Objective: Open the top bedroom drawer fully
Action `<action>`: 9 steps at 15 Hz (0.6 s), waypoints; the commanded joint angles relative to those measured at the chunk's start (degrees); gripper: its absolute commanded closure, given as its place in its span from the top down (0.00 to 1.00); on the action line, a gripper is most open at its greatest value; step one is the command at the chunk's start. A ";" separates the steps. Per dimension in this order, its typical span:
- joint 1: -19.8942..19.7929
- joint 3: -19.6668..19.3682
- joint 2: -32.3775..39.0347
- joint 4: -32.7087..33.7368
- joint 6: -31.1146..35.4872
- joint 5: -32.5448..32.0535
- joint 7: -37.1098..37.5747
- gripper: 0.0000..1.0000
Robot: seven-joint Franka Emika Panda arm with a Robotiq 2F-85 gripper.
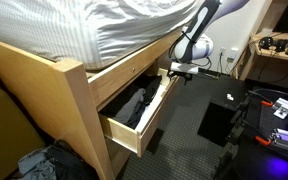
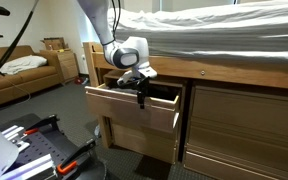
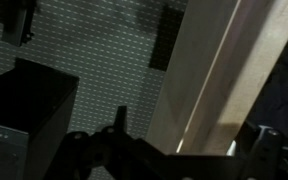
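Note:
The top bedroom drawer [image 1: 144, 125] [image 2: 134, 110] is light-tan wood and stands pulled well out from under the bed in both exterior views. My gripper [image 1: 182, 70] [image 2: 140, 92] is at the top edge of its front panel, fingers pointing down. In the wrist view the pale wooden panel [image 3: 209, 80] lies between my two dark fingers [image 3: 189, 135], with a gap on one side. The gripper is open and astride the panel. Dark items [image 1: 134, 105] lie inside the drawer.
The bed with white bedding [image 1: 124, 30] [image 2: 224, 35] overhangs the drawer. A wide wooden panel [image 2: 244, 120] is beside it, and another drawer front [image 2: 139, 145] below. A black floor mat [image 1: 219, 118], a brown sofa [image 2: 19, 75] and a desk [image 1: 279, 50] stand around.

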 commanded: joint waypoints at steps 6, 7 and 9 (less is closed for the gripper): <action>0.00 -0.65 -4.02 -8.26 0.32 -8.10 9.03 1.00; -0.10 -0.56 -3.89 -7.99 0.31 -8.13 9.03 1.00; -0.12 -0.45 -3.86 -7.78 0.31 -8.13 9.02 1.00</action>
